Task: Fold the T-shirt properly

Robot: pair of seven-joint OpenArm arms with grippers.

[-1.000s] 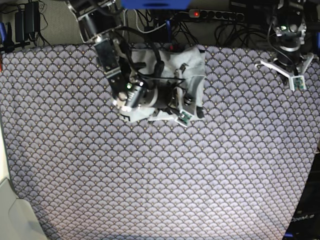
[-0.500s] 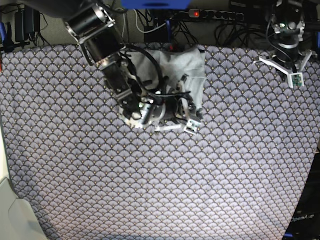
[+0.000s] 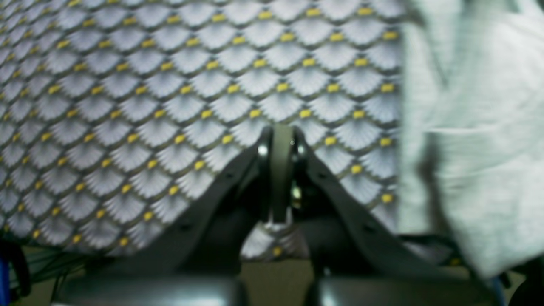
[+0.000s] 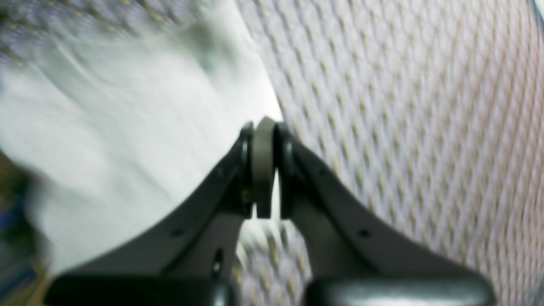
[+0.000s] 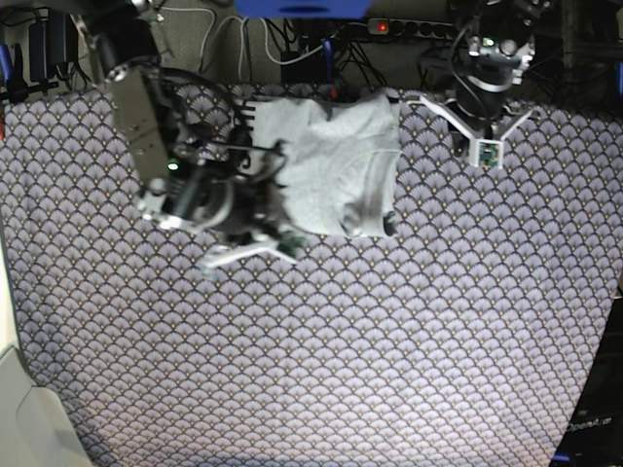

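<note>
Now the right gripper (image 5: 255,255) has pulled off the garment: a second ago it sat over the middle of the cloth, and now it hangs over the purple-grey fan-patterned tablecloth (image 5: 321,360) just beside the garment's near left corner, as the base view shows it. Its jaws are pressed together with nothing between them, and the right wrist view, blurred by motion, shows the same closed tips (image 4: 263,168) at the cloth's edge.

Behind it, the light heather-grey cotton T-shirt (image 5: 336,165) lies folded into a compact, roughly square bundle near the far edge of the table, uncovered where the arm hid it before. A dark trimmed edge shows at its near right corner.

Farther back, the left gripper (image 5: 486,146) has shifted inward from the table's far corner and now hovers near the T-shirt's far right side, apart from it. Its jaws are closed and empty too; its wrist view shows the shut tips (image 3: 280,170) above the tablecloth, with the T-shirt (image 3: 476,136) off to one side.
</note>
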